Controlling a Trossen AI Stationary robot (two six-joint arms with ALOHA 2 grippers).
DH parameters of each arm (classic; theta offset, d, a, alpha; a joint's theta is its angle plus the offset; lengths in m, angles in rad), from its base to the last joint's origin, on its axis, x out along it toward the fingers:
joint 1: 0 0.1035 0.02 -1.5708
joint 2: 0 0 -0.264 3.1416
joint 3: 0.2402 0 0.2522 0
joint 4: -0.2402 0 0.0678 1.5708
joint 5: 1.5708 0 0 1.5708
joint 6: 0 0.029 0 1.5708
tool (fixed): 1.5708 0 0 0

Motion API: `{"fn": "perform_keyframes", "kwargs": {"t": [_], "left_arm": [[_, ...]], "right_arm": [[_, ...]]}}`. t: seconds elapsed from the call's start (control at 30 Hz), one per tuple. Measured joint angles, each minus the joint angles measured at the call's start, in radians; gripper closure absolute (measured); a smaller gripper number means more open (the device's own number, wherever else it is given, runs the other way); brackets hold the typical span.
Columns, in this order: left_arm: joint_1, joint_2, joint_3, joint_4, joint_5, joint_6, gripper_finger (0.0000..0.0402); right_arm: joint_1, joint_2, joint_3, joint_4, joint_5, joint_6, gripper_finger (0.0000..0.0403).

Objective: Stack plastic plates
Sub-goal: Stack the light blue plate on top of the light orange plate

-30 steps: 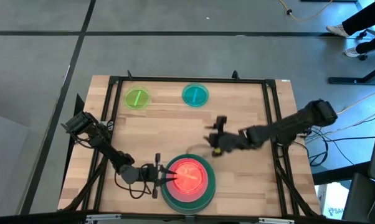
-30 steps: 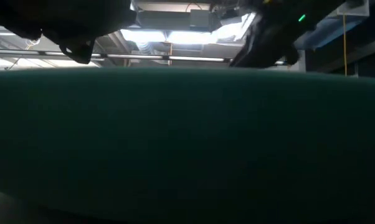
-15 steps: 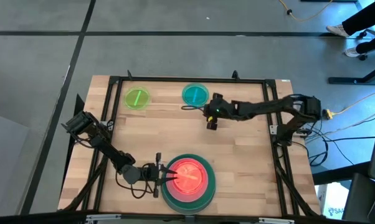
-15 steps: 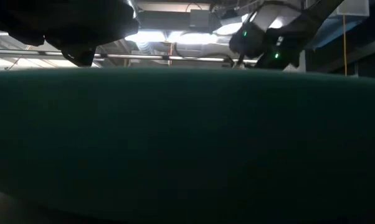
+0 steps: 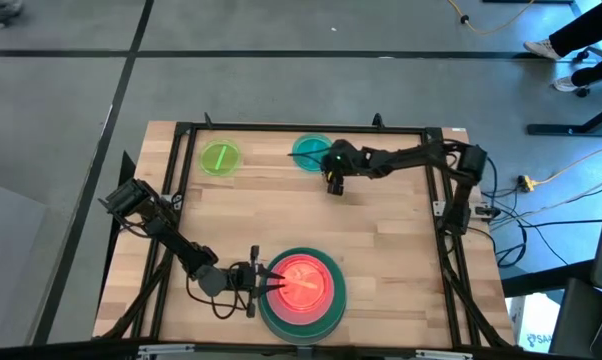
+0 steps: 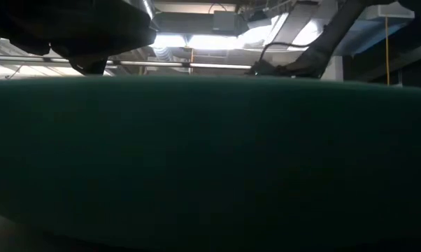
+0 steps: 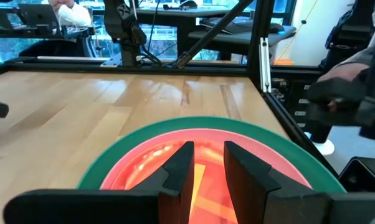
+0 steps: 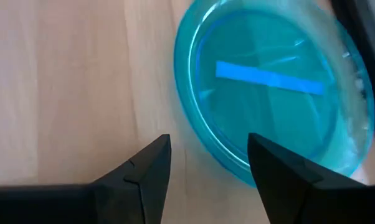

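- Right gripper (image 5: 328,170) hangs over the far part of the wooden table (image 5: 401,250), just beside the near edge of the small translucent teal round plastic plate (image 5: 312,152); in the right wrist view its 2 dark fingers (image 8: 144,169) stand wide apart with bare wood and the rim of the teal plate (image 8: 281,81) between them, gripping nothing.
- Left gripper (image 5: 268,282) sits at the near edge of the table, reaching over the left rim of the stack; the left wrist view shows its 2 fingers (image 7: 178,169) with a narrow gap between them, above the glowing pink-orange translucent plate (image 7: 200,168), and whether they pinch anything cannot be told.
- That stack (image 5: 301,285) lies at the near middle of the table: a large dark green opaque plate (image 5: 326,315) at the bottom, a pink ring inside it, and the pink-orange translucent plate on top.
- 1 small translucent lime green round plastic plate (image 5: 220,158) lies alone at the far left, well apart from the teal one.
- Across the low view, a dark green plate side (image 6: 210,161) fills about the lower two thirds.
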Motion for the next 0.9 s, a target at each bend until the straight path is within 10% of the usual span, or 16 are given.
{"fn": "perform_keyframes", "kwargs": {"t": [0.23, 0.6, 0.9], "left_arm": [[0.001, 0.0, 0.0, -0.003, 0.0, -0.002, 0.0321], [0.0, 0.0, 0.0, -0.01, 0.0, -0.003, 0.0321], [0.001, 0.0, 0.0, -0.01, 0.0, -0.003, 0.0321]], "right_arm": [[-0.029, 0.066, 0.059, -0.043, -0.016, -0.026, 0.0217], [-0.036, 0.07, 0.063, -0.06, -0.074, -0.043, 0.0391], [0.081, 0.002, 0.059, -0.11, -0.066, -0.061, 0.0394]]}}
